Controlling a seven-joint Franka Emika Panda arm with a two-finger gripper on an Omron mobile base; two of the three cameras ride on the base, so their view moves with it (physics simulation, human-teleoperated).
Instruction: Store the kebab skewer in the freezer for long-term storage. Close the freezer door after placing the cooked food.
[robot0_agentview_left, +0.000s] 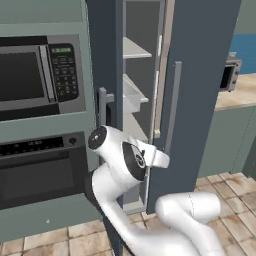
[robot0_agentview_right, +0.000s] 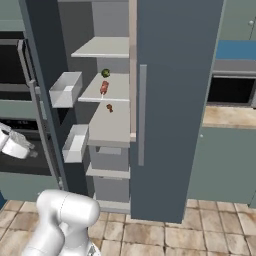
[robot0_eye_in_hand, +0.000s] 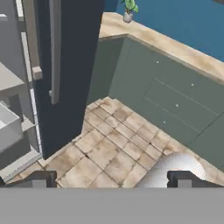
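Kitchen floor tiles (robot0_eye_in_hand: 109, 153) below gripper (robot0_eye_in_hand: 111, 179), spread wide, holding nothing. Kebab skewer (robot0_agentview_right: 104, 88) shelved inside freezer (robot0_agentview_right: 112, 107); freezer door (robot0_agentview_right: 42, 100) left to shut.

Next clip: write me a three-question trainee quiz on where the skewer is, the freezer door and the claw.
1. True or false: the kebab skewer lies on a shelf inside the freezer.
2. The freezer door stands: A) shut, B) open, C) off its hinges.
3. Fill in: the claw is ____ and holds nothing.

Key:
1. True; it lies beside a small round green item.
2. B; its white inner bins face the shelves.
3. Open; its fingertips stand wide apart over the tiled floor.
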